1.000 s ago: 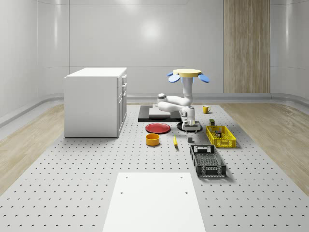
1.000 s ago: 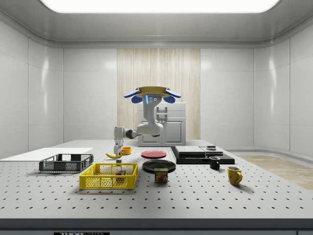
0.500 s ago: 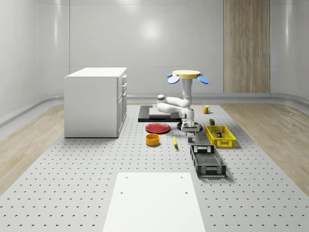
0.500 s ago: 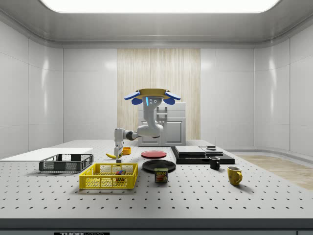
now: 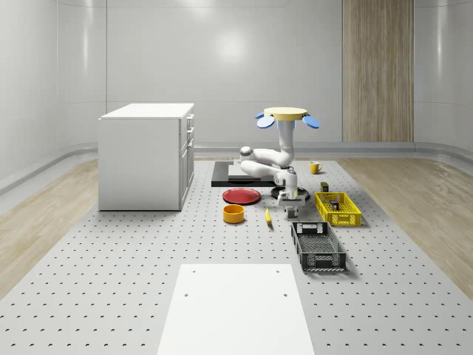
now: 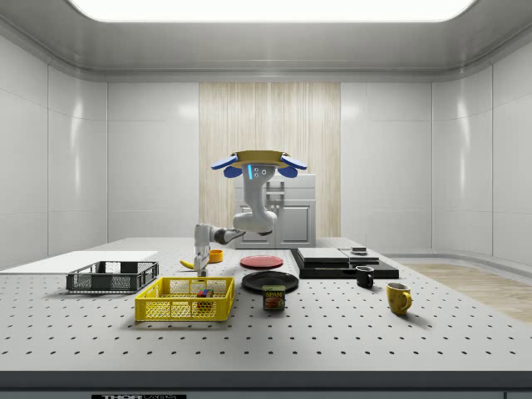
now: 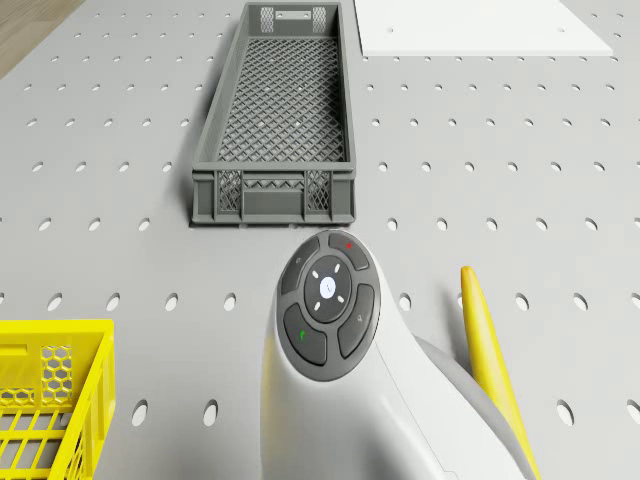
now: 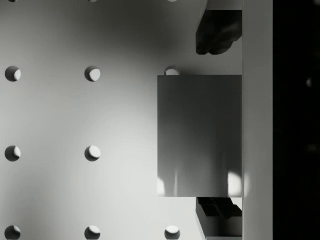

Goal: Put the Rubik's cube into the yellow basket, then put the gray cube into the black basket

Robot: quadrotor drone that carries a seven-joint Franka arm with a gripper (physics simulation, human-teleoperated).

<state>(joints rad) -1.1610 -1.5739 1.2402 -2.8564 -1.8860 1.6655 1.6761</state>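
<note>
Writing: you can read words on the can point(image 6: 273, 298) in the side view, standing just beside the yellow basket's right end; its label seems to say SPAM.
Cabinet point(image 5: 144, 155): at the whole-scene view's left, well apart from everything else.
Red plate point(image 5: 242, 196): flat on the table, with the orange bowl point(image 5: 233, 214) near it.
Banana point(image 5: 267, 216): lies just beside the arm; in the drone view its near end is cut off by the picture's edge.
Drone point(image 5: 287, 115): you see it hovering above the table, over the black plate point(image 6: 270, 282), with the arm bent down and forward.
Gripper point(image 5: 290, 214): low at the table, between the banana and the yellow basket. In the wrist view its fingers point(image 8: 217, 32) stand spread, one on each side of the gray cube, with bare table showing between that finger and the cube, so it is not gripped yet.
Gray cube point(image 8: 200, 135): rests on the table between the fingers, close to the black basket point(image 5: 318, 246). In the wrist view, a pale band and a dark area beside the cube are hard to make out.
Yellow basket point(image 5: 338, 208): the Rubik's cube point(image 6: 203, 293) lies inside it, half hidden by the mesh.
</note>
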